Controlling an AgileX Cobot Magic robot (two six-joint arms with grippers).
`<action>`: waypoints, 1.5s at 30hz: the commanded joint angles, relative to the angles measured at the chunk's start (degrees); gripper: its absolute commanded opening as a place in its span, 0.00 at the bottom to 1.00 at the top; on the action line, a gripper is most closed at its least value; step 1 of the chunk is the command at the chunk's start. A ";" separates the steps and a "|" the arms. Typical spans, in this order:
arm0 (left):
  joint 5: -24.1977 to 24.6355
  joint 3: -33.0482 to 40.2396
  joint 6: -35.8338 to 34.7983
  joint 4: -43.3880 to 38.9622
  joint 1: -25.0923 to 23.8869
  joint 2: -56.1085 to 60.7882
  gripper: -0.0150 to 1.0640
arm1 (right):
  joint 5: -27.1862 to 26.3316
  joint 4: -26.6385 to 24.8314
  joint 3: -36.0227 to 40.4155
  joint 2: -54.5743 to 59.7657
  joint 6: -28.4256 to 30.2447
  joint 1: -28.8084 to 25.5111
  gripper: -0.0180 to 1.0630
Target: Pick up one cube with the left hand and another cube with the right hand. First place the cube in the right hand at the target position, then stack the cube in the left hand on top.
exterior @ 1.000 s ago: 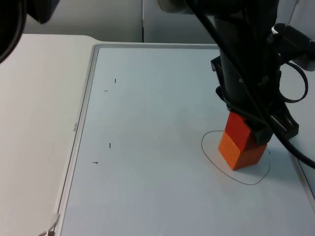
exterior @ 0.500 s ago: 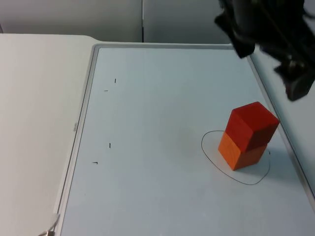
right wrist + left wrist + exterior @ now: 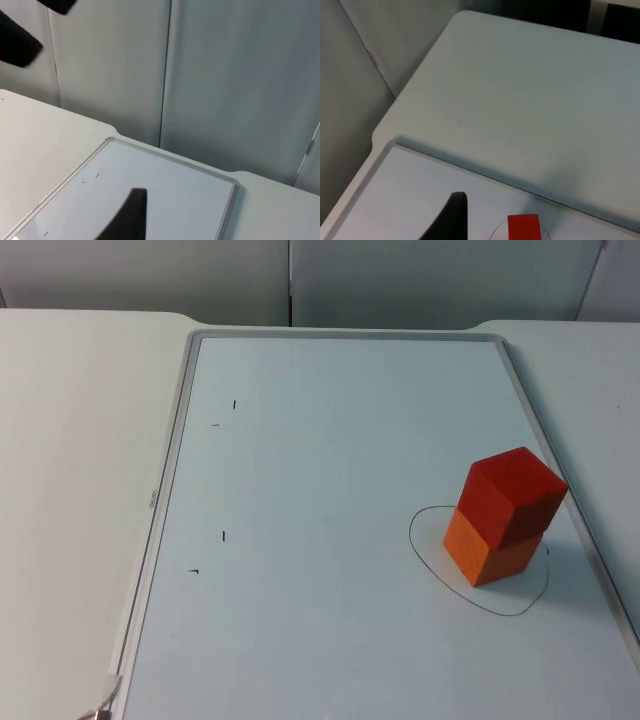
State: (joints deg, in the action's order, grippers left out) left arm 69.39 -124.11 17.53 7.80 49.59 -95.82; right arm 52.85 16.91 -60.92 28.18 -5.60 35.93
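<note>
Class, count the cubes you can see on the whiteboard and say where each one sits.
2. The orange cube stands inside the drawn oval near the whiteboard's right edge; the red cube sits stacked on top of it. None appears hidden.

Left tool [image 3: 451, 220] and right tool [image 3: 131, 216] raised high.

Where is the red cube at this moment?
In the top view, the red cube sits on the orange cube, inside the drawn outline near the whiteboard's right edge.
</note>
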 commanded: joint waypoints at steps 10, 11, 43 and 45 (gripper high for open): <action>-8.48 34.78 -0.18 -1.12 0.23 21.83 0.99 | -2.15 -0.68 3.35 -2.34 1.23 0.06 0.98; -12.85 41.98 -0.37 -1.12 0.23 25.41 0.99 | -3.19 -0.77 5.77 -3.80 1.23 0.06 0.98; -13.66 92.29 -19.79 -10.11 0.23 95.82 0.99 | 8.12 -11.86 28.93 -28.18 1.09 0.06 0.98; -12.83 92.57 -20.57 -10.11 0.23 95.82 0.99 | 8.12 -12.14 29.72 -28.18 1.33 0.06 0.98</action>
State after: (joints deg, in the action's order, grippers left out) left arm 56.00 -31.94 -1.90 -2.31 49.59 -0.56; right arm 61.10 5.22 -31.60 0.19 -4.73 35.93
